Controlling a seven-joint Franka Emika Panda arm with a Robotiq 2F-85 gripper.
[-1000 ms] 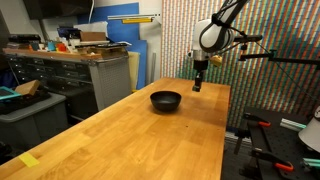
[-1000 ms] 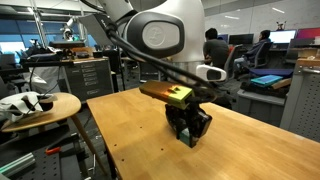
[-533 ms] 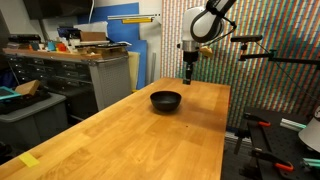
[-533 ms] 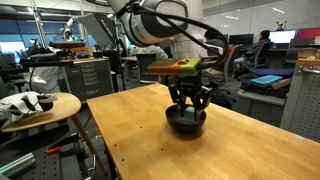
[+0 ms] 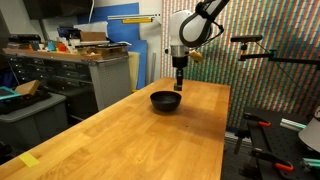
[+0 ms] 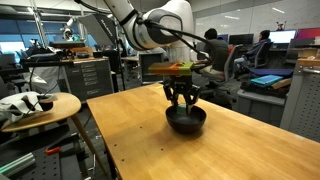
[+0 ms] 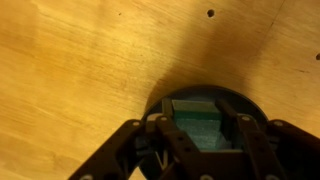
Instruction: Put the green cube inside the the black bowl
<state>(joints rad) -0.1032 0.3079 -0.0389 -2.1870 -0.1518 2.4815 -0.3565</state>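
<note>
1. Beneath the gripper (image 5: 180, 87) lies the wooden table (image 5: 120, 130), which carries the bowl.
2. Directly below the tool sits the black bowl (image 5: 166, 100). In both exterior views the fingers hang just above its rim, apart from it. The wrist view shows its dark rim (image 7: 230, 96) ringing the space between the fingers.
3. The gripper (image 6: 181, 100) points straight down, and its jaws are clamped on the cube.
4. Between the jaws sits the green cube (image 7: 200, 120), held off the table and above the bowl's hollow. It is hard to make out in the first exterior view but visible in the second.
5. The coming move turns on one relation: the bowl lies straight down from the cube, so letting go, perhaps after a short drop, should land it inside. The cube is plain-sided, so I judge its turn does not matter.
</note>
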